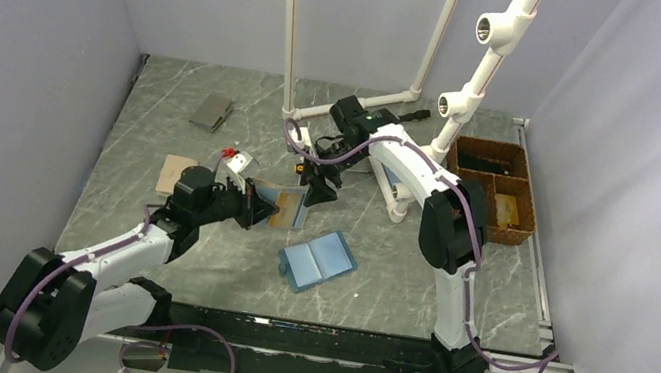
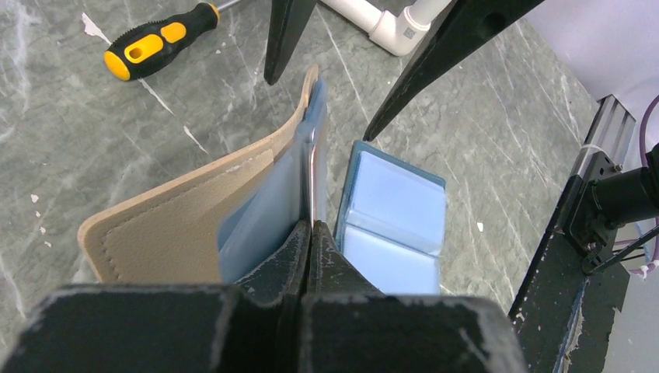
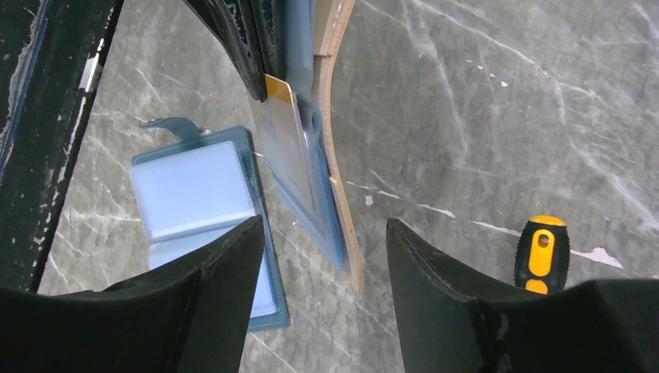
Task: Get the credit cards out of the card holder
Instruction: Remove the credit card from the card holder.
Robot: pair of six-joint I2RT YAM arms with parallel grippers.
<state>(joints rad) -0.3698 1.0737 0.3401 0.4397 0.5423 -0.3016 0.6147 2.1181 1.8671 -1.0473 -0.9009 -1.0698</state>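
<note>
Clamped tight at the left pincer [image 2: 309,233] on the blue-grey inner panel of the card holder [image 2: 179,233], held on edge and part open, tan cover bowing away to one side. Spread wide at the right pincer [image 3: 322,229], facing the left one from the far side, one finger on either side of the holder's free end and, as far as can be seen, touching neither face. Peeking from a blue-grey pocket, a credit card [image 3: 281,132] with an orange corner, not yet out. Just beside the holder on the near right, lying open and flat, a light-blue bifold [image 1: 317,259]. Farther off, past the right pincer, a yellow-and-black screwdriver [image 2: 159,40]. Underneath all, a grey marbled table [image 1: 192,265] with pale veins and a few white flecks. Toward the back left, a small grey wallet [image 1: 212,111]; at the right edge, a brown divided basket [image 1: 507,234]; behind, a white pipe frame [image 1: 290,18]. Around three sides, plain lavender-grey walls [image 1: 16,43].
</note>
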